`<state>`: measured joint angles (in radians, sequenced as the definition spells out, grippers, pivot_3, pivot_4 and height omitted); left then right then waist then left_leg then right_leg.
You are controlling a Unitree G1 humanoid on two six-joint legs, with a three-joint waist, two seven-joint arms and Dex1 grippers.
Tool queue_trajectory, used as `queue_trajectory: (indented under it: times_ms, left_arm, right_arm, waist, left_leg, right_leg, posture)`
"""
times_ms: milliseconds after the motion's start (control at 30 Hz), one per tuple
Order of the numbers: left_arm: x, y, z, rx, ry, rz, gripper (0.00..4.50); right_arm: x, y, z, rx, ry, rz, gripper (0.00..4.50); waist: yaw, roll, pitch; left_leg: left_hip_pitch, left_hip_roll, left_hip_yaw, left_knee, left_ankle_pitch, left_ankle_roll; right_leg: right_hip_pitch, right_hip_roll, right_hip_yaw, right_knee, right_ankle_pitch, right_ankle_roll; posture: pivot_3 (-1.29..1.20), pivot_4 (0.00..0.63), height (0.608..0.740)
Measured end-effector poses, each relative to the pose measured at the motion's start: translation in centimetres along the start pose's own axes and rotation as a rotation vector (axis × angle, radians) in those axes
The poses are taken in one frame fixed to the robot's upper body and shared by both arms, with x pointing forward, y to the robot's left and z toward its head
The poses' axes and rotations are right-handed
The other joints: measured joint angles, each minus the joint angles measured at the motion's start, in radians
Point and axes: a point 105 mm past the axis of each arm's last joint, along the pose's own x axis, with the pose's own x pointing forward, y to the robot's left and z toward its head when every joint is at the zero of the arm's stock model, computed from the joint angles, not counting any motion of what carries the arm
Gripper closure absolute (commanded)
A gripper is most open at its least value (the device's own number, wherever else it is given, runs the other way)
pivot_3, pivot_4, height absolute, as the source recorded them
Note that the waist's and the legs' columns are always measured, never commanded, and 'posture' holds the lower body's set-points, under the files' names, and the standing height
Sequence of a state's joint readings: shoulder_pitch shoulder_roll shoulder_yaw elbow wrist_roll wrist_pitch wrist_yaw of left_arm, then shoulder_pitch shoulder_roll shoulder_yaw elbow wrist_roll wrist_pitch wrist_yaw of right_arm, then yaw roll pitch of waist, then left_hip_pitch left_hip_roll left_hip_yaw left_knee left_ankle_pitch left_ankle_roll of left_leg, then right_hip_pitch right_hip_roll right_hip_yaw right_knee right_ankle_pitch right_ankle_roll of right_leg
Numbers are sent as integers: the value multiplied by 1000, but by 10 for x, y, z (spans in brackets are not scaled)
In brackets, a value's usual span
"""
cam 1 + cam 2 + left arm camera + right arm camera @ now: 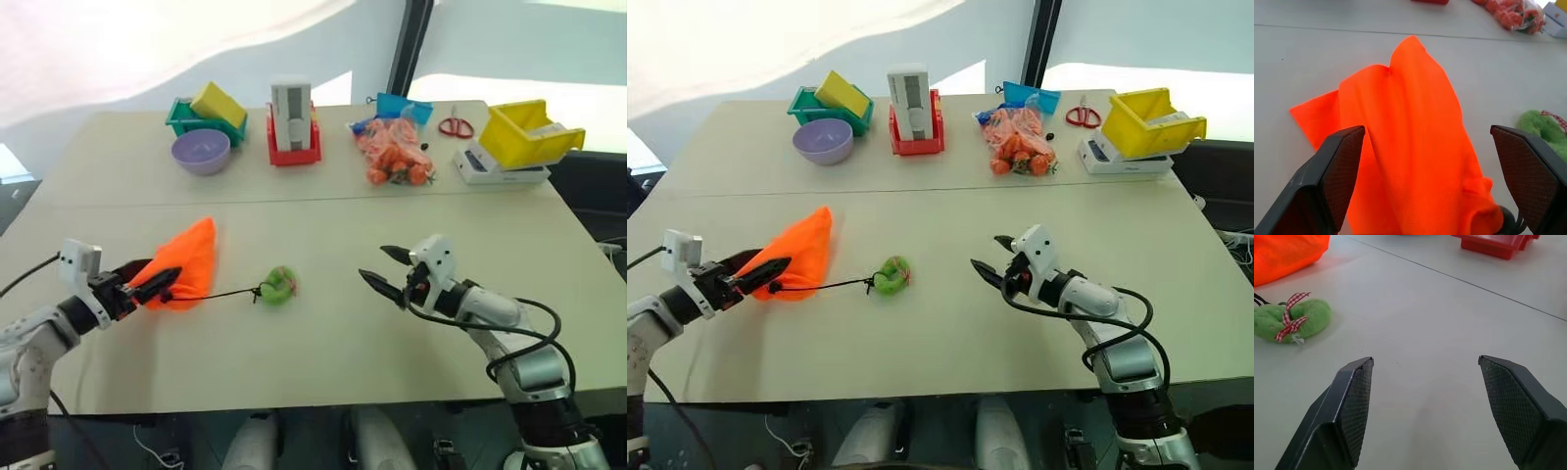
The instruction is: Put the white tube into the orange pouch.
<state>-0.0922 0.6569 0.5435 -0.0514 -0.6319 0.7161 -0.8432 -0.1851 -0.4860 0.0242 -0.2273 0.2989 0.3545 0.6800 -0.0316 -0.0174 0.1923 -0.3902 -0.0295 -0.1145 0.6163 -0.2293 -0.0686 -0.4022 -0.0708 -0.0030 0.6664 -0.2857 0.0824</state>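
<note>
- The orange pouch (184,260) sits bulging up on the table (323,343), toward its left edge and nearer the front than the back, with its pointed end aimed at the back edge.
- A thin black cord (220,293) runs from the pouch's gathered mouth to a green fuzzy ball (278,285) tied with a red-checked ribbon, which rests near the middle of the table's front half.
- The white tube cannot be made out anywhere on the table top; it may sit inside the pouch, but the fabric hides any contents, so I cannot tell.
- The left gripper (147,286) sits at the pouch's mouth end with its fingers (1337,166) spread wide to either side of the fabric, clamped on nothing.
- The right gripper (388,268) hovers over bare table right of the green ball, its jaws apart and empty.
- Along the back edge stand a purple bowl (201,150), a green bin (204,119) holding a yellow block, a red holder (293,143) with a white-grey block, a clear bag of orange lumps (392,152), red scissors (456,125) and a yellow bin (529,132) on a white box.
- Judgement: with both grippers empty and the tube out of sight, the insertion looks either finished or not yet begun.
- If the tube is still out, the next move calls for finding it, grasping it, and holding the pouch's mouth open.
</note>
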Motion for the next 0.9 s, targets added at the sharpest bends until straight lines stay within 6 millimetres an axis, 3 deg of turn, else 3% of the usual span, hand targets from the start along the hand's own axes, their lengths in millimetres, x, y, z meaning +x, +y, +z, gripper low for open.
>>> queue_trajectory:
  times_ms: [100, 267, 467, 867, 900]
  left_arm:
    - [5, -10, 16, -1, -72, -16, 104]
    - [34, -49, 41, 213, -172, -86, 104]
    - [52, -66, 25, 252, -106, -143, 104]
    - [56, -72, 15, 234, -85, -168, 52]
    - [56, -72, 15, 233, -90, -170, 312]
  right_arm:
    - [3, 0, 1, -3, -9, 8, 954]
    - [6, 5, -1, 8, -9, 25, 954]
    - [8, 9, -2, 16, -10, 35, 954]
    - [8, 9, -3, 22, -1, 36, 925]
    - [8, 10, -2, 21, -1, 36, 912]
  waist:
    - [6, 0, 0]
    - [19, 0, 0]
    - [13, 0, 0]
    - [17, 0, 0]
    - [17, 0, 0]
  left_leg:
    - [0, 3, 2, 1, 0, -1]
    - [0, 4, 3, 2, 1, -1]
    - [1, 5, 4, 1, 1, -1]
    - [1, 5, 4, 1, 1, -1]
    - [1, 5, 4, 1, 1, -1]
  right_leg:
    - [1, 5, 0, -2, 2, -1]
    - [1, 7, 0, -2, 3, -2]
    - [1, 8, 0, -2, 4, -2]
    - [1, 8, 0, -2, 4, -2]
    - [1, 8, 0, -2, 4, -2]
  posture:
    - [0, 150, 740]
    - [0, 150, 740]
    - [0, 150, 740]
    - [0, 150, 740]
    - [0, 150, 740]
